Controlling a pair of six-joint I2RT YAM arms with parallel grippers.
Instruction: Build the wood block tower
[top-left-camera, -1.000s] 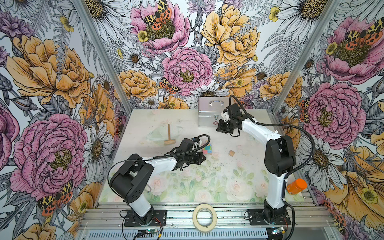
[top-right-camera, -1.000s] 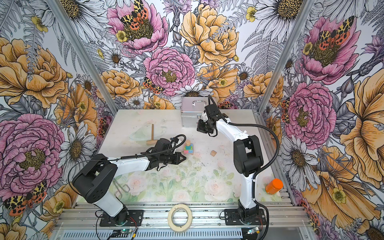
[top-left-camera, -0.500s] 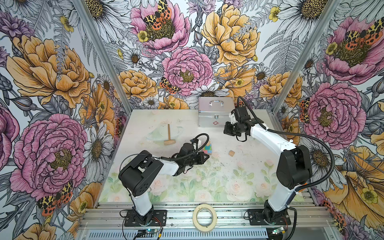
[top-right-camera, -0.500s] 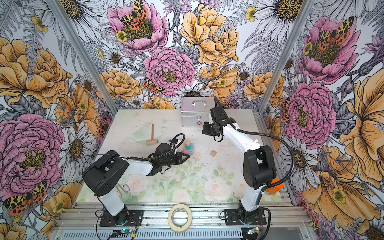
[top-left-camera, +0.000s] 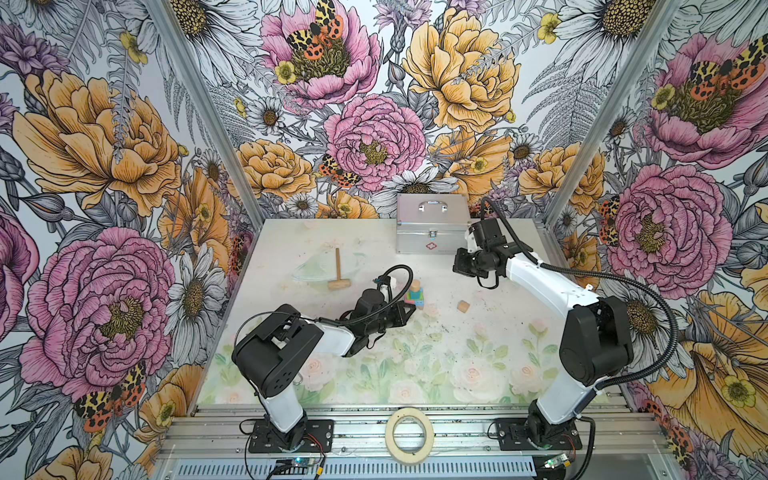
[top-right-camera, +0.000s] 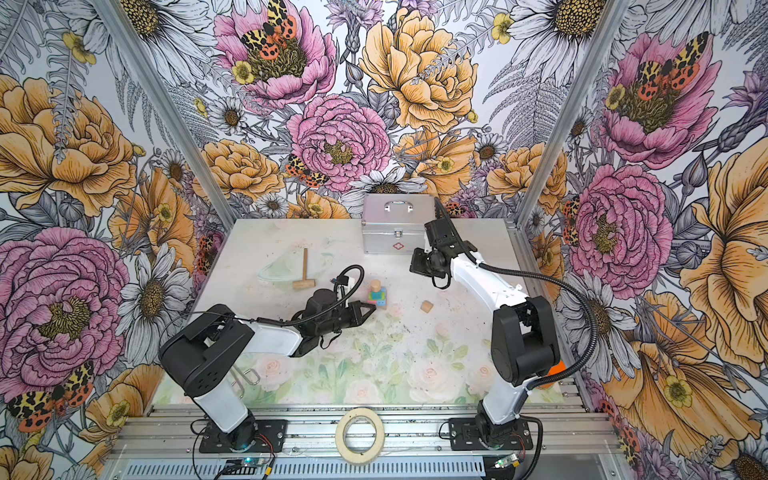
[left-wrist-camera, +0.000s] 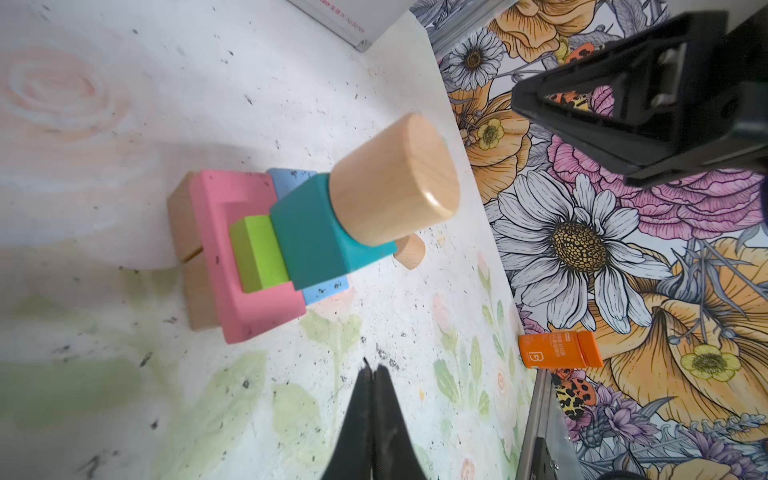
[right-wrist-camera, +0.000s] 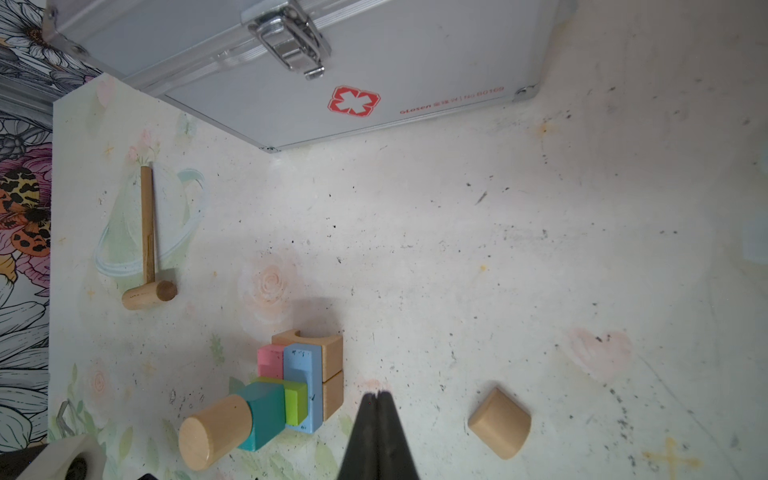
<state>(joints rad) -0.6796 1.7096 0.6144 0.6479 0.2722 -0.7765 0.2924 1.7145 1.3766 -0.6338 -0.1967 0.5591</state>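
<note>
On the pale floral surface (top-left-camera: 457, 353) the tower (top-left-camera: 414, 293) stands centrally, cylinder on top, the left end effector (left-wrist-camera: 371, 370) and right end effector (right-wrist-camera: 376, 395) near it, both closed on nothing (a loose tan block (top-left-camera: 463, 306) lies just right, likely the next pickup, needing opened jaws).

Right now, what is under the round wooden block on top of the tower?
A teal block sits right under the round block. Below it are a green block, a blue block and a pink block, with tan blocks at the bottom. The teal block's top is covered.

The tower (left-wrist-camera: 307, 232) shows tan, teal, green, pink, blue.
</note>
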